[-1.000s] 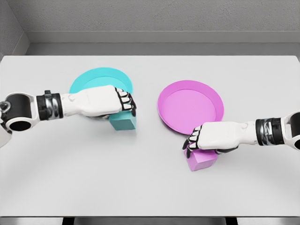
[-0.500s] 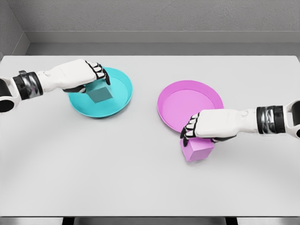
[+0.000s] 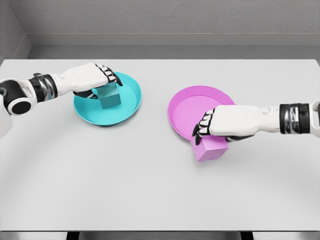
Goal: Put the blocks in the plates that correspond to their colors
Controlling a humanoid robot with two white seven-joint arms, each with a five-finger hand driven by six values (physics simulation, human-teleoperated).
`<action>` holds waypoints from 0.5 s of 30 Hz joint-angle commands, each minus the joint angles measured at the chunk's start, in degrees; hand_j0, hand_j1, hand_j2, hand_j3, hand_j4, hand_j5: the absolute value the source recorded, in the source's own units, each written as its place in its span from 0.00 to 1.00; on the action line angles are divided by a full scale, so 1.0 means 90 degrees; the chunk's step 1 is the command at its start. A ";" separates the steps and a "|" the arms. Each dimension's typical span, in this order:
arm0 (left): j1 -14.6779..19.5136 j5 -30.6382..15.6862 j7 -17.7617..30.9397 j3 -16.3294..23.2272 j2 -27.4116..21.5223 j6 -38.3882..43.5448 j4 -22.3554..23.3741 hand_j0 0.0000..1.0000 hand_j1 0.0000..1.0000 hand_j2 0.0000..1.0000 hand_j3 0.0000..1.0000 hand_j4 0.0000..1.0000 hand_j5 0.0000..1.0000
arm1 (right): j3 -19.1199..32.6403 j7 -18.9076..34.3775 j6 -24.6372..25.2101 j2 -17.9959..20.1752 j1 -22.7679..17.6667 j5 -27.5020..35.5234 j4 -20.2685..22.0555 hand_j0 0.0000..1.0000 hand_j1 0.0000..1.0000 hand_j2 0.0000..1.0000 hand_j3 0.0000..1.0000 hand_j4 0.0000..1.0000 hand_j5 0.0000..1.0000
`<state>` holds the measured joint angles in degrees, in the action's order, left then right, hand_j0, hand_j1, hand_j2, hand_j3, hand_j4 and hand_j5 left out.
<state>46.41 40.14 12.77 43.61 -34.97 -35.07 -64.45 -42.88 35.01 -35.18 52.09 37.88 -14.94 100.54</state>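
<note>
The left hand holds the teal block over the teal plate, ready to set it down by colour; the block sits under its curled fingers. The right hand grips the pink block, fingers wrapped over its top; it hangs beneath them, at the near rim of the pink plate

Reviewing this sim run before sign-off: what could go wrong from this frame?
1. The pink block, held by the right hand, overlaps the pink plate at its near rim; it may catch or shove the plate.
2. The teal block under the left hand looks upright in the teal plate; it is unlikely to tumble on release.
</note>
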 commanded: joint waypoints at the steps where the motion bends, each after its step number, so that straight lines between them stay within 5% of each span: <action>1: 0.0000 -0.0016 -0.0002 -0.0002 0.0009 0.0008 0.0013 1.00 1.00 1.00 1.00 1.00 1.00 | 0.0184 -0.0001 0.0020 0.0013 0.0000 0.0039 0.0001 0.60 0.60 0.60 0.60 0.60 0.60; 8: 0.0059 -0.0114 -0.0032 -0.0061 -0.0216 0.0008 -0.0075 1.00 1.00 1.00 1.00 1.00 1.00 | 0.0302 -0.0001 0.0020 0.0013 0.0000 0.0039 0.0001 0.60 0.60 0.60 0.60 0.60 0.60; 15: -0.0049 -0.0904 -0.0041 -0.0324 -0.1290 0.0008 -0.0710 1.00 1.00 1.00 1.00 1.00 1.00 | 0.0311 -0.0001 0.0020 -0.0006 0.0010 0.0039 0.0001 0.60 0.60 0.60 0.60 0.60 0.60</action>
<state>45.88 34.23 12.52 41.81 -43.99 -35.07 -69.36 -40.14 35.03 -35.17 52.00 37.97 -14.93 100.54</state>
